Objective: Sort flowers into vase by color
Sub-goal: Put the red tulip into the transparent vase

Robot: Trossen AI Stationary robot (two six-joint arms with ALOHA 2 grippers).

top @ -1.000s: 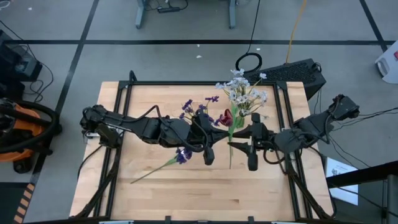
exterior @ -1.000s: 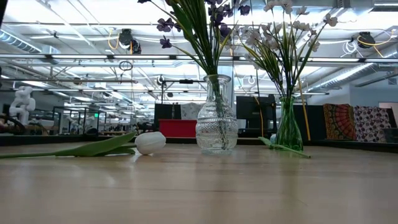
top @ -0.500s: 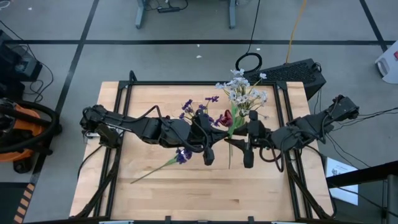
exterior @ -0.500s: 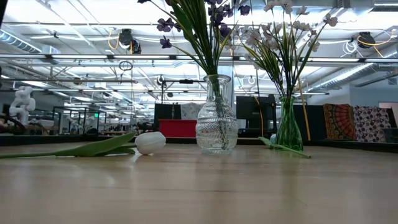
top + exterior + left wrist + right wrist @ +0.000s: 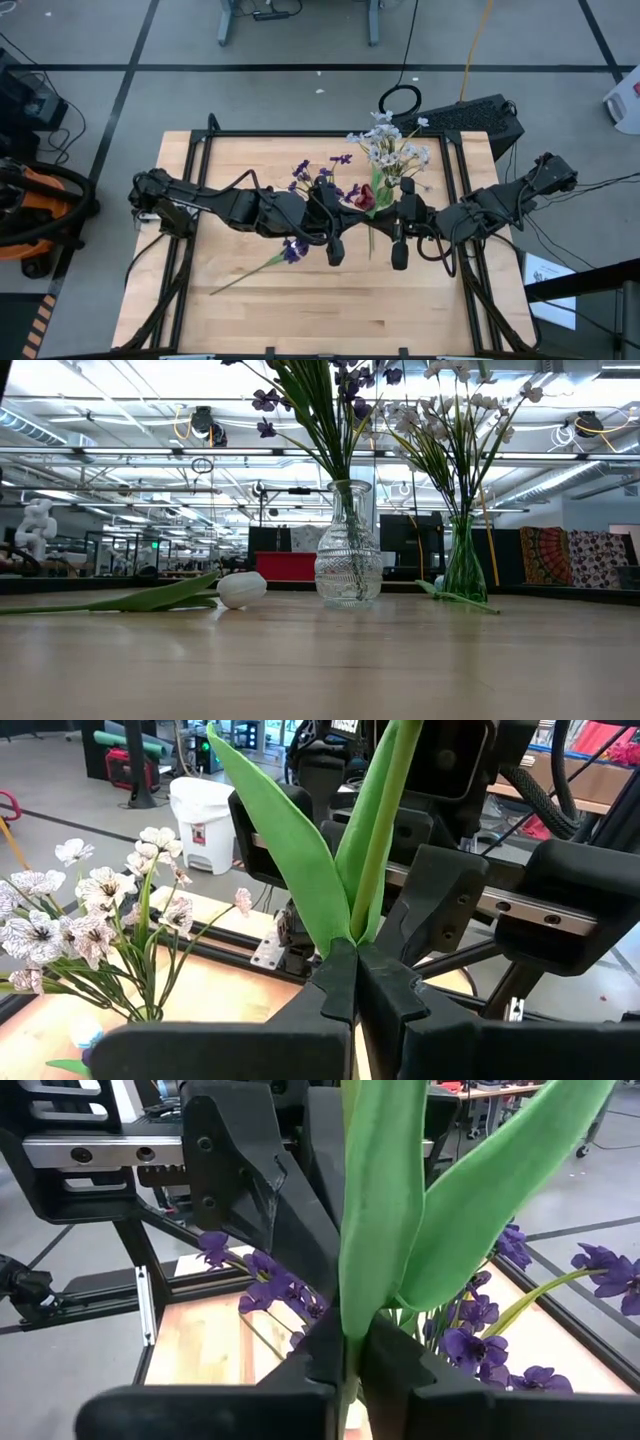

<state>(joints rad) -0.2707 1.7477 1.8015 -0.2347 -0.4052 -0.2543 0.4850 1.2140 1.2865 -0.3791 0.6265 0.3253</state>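
A dark red tulip (image 5: 362,197) with a green stem and leaves hangs in the air between my two grippers, over the table's middle. My left gripper (image 5: 355,982) reaches in from the table's left and is shut on it. My right gripper (image 5: 350,1350) comes from the right and is shut on it too. The two face each other. A clear glass vase (image 5: 348,550) holds purple sprigs (image 5: 322,178). A green vase (image 5: 465,565) holds pale white-blue blossoms (image 5: 388,148). A white tulip (image 5: 240,588) lies flat on the table. My left gripper pinches the red tulip's stem between its two fingers at the base of the leaves (image 5: 352,935), coming level from the table's left and lying across the stem. The leaves stand out past the fingers. My right gripper pinches the same stem between its two fingers beside the leaf base (image 5: 362,1295), level from the table's right, across the stem. The tulip is off the table, and its stem end (image 5: 371,250) points toward the near edge.
Both vases stand in the table's far half, right behind the two grippers. The white tulip lies left of centre toward the near edge. A black frame (image 5: 300,135) runs along the table's edges. Bare wood (image 5: 420,310) spreads along the near side.
My right gripper has shut on the red tulip. The tulip's bud has shifted slightly toward the left gripper.
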